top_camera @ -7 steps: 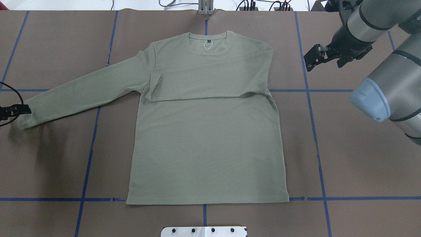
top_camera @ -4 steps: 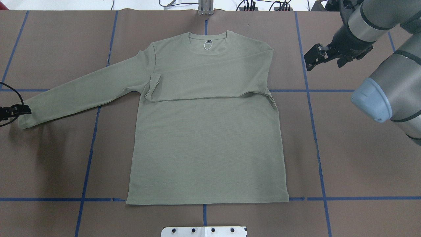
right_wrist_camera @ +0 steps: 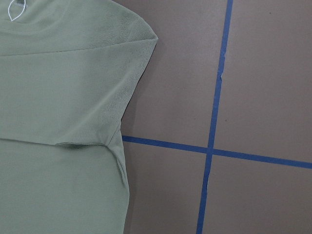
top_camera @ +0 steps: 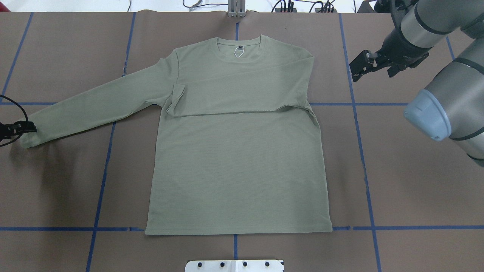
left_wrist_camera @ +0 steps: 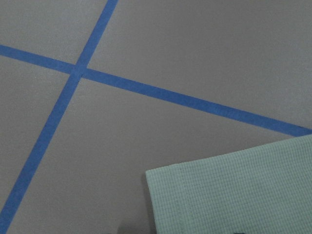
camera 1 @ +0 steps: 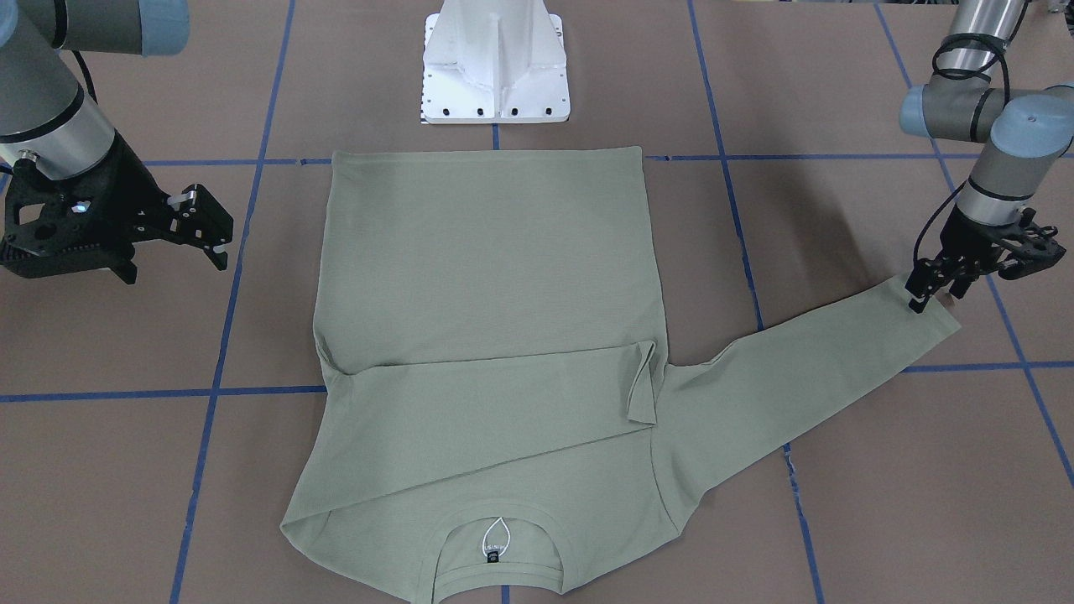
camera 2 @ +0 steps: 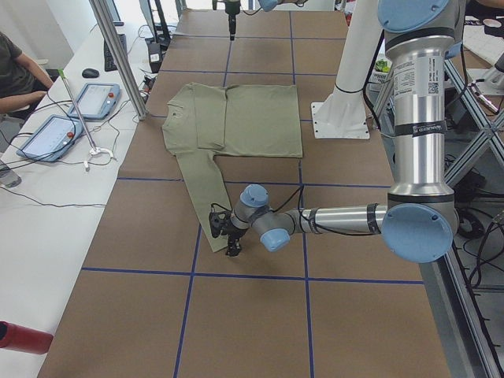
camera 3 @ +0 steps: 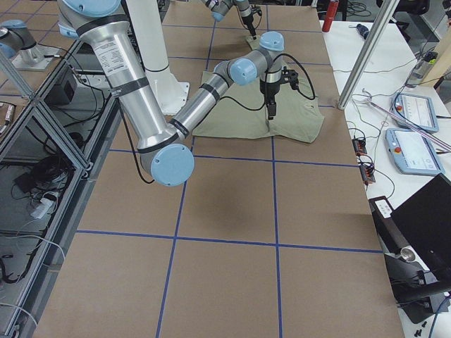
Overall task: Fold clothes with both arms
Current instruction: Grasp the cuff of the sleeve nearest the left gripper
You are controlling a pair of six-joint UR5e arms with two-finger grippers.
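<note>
The pale sage-green shirt (top_camera: 238,166) lies flat on the brown table with its collar and neck label (top_camera: 239,48) toward the far edge. One sleeve is folded across the chest (top_camera: 234,98). The other sleeve (top_camera: 98,102) stretches out to the left. My left gripper (top_camera: 23,128) is low at that sleeve's cuff (left_wrist_camera: 234,195), and its jaws look open in the front-facing view (camera 1: 935,292). My right gripper (top_camera: 357,68) is open and empty, apart from the shirt and beside its folded shoulder (right_wrist_camera: 141,44); it also shows in the front-facing view (camera 1: 205,225).
The white pedestal base (camera 1: 495,67) stands at the near edge behind the shirt's hem. Blue tape lines (top_camera: 363,151) cross the table. In the exterior left view a side table holds tablets (camera 2: 94,94) and cables, with a seated person (camera 2: 16,71) beside it.
My right gripper has not moved. My left gripper has started to close a little at the cuff. The shirt has not moved.
</note>
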